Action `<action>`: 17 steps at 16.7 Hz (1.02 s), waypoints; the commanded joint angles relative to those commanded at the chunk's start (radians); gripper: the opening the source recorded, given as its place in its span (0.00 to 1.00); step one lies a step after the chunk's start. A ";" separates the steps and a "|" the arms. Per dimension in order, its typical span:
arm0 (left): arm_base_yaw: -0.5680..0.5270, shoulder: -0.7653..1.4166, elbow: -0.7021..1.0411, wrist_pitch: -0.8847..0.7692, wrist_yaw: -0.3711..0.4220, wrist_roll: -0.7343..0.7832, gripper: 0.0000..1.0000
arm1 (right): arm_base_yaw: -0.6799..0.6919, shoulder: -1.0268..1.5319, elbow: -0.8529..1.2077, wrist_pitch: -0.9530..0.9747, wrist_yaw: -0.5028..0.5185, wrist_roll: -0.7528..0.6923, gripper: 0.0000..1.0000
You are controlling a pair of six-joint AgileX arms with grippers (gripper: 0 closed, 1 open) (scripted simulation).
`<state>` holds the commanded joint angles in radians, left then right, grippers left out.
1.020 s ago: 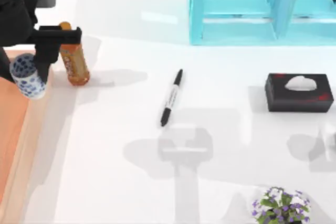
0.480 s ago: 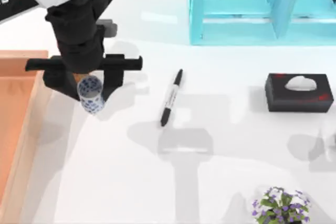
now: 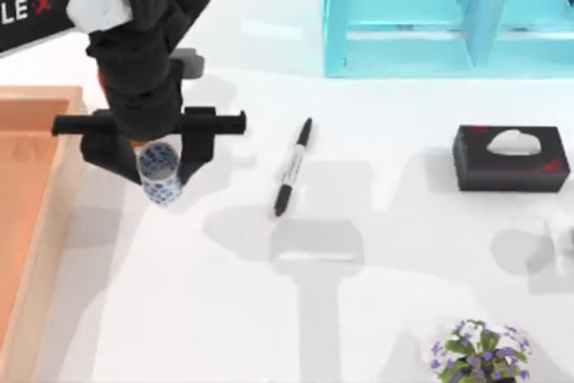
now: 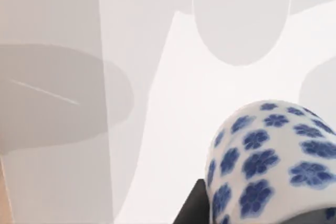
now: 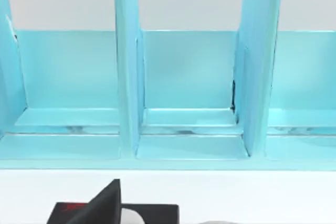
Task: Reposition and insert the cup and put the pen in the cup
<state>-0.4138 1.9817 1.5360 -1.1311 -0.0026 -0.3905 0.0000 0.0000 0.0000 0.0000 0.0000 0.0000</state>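
Note:
The cup (image 3: 160, 180), white with blue flowers, hangs between the fingers of my left gripper (image 3: 151, 161), which is shut on it over the white table, just right of the orange tray. Seen from above its mouth faces up. In the left wrist view the cup (image 4: 273, 156) is close up, with a dark finger (image 4: 193, 209) against its side. The pen (image 3: 293, 166), black at both ends with a white barrel, lies flat on the table to the right of the cup, apart from it. My right arm's wrist view faces the cyan shelf (image 5: 184, 77).
An orange wooden tray (image 3: 36, 213) runs along the left edge. A cyan shelf (image 3: 448, 15) stands at the back right. A black tissue box (image 3: 509, 159) lies at the right, and a flowering plant (image 3: 475, 352) at the front right.
My left gripper carried the cup from the tray's edge rightward over the white table. In the last half second it shifted only slightly and the cup came more upright. The pen has not moved.

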 joint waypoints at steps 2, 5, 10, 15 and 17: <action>-0.001 0.010 -0.041 0.062 0.000 0.001 0.00 | 0.000 0.000 0.000 0.000 0.000 0.000 1.00; -0.003 0.025 -0.073 0.098 0.000 0.001 0.00 | 0.000 0.000 0.000 0.000 0.000 0.000 1.00; -0.003 0.025 -0.073 0.098 0.000 0.001 0.15 | 0.000 0.000 0.000 0.000 0.000 0.000 1.00; -0.003 0.025 -0.073 0.098 0.000 0.001 0.53 | 0.000 0.000 0.000 0.000 0.000 0.000 1.00; -0.003 0.025 -0.073 0.098 0.000 0.001 0.68 | 0.000 0.000 0.000 0.000 0.000 0.000 1.00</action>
<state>-0.4166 2.0066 1.4630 -1.0332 -0.0029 -0.3899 0.0000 0.0000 0.0000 0.0000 0.0000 0.0000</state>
